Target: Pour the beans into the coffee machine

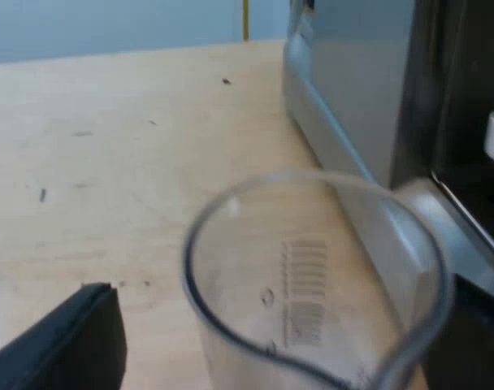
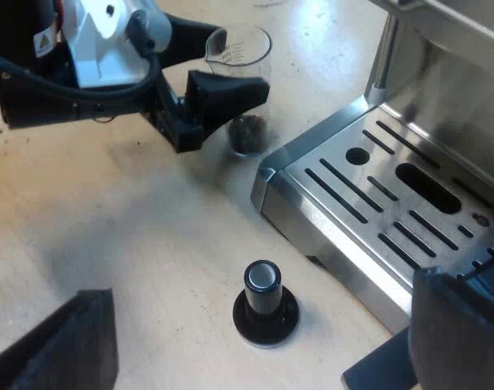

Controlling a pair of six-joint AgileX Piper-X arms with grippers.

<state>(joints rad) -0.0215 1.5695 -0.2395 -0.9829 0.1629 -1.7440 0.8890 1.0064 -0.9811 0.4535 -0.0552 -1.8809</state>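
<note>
the upright glass (image 2: 249, 122) stands between the left gripper's (image 2: 235, 61) spread fingers (image 2: 231, 91); the right gripper (image 2: 263, 353), also spread, is farther

The pale wooden table (image 2: 149, 244) carries the espresso machine (image 2: 369, 211); the measuring glass (image 2: 249, 126) and black-knobbed tamper (image 2: 265, 305) stand near it.

You've got 1 tamper (image 2: 266, 302) with a black knob standing upright on the desk (image 2: 149, 268), base flat on the wood, nothing touching it. The desk is pale wood with a few dark specks (image 1: 42, 194) scattered over it. Past its far edge you can see a light blue wall (image 1: 109, 24) and 1 thin yellow vertical strip (image 1: 245, 19) against it.
</note>
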